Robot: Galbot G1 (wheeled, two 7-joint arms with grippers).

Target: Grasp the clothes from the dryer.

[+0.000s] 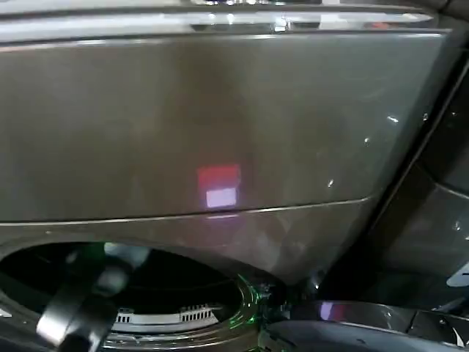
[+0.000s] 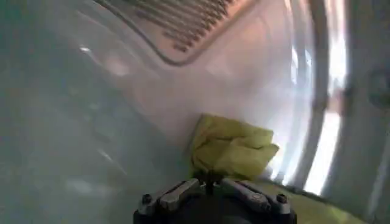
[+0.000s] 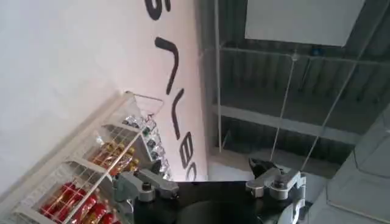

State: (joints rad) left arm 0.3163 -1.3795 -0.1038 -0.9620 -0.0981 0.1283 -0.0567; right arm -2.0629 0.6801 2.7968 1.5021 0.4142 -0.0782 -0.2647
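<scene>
Bronze-grey sheet metal is forming the smooth front of the dryer [image 1: 220, 125], where a blurred red and white reflection [image 1: 219, 188] cannot be read. The left arm [image 1: 80, 301] is being reached into the round porthole. Inside the pale drum [image 2: 79, 122], the crumpled yellow-green clothes [image 2: 230, 148] are being gripped by the closed left gripper [image 2: 210, 178]. The right gripper [image 3: 210, 176] is being held open towards a wall with large black letters [image 3: 173, 97] and a wire rack [image 3: 91, 164].

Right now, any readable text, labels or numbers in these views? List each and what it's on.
Large black letters on the white wall: cut off and seen at an angle, not readable as a word.
Red-and-white patch on the dryer front: blurred, no characters legible.
Nothing else bears text.
</scene>
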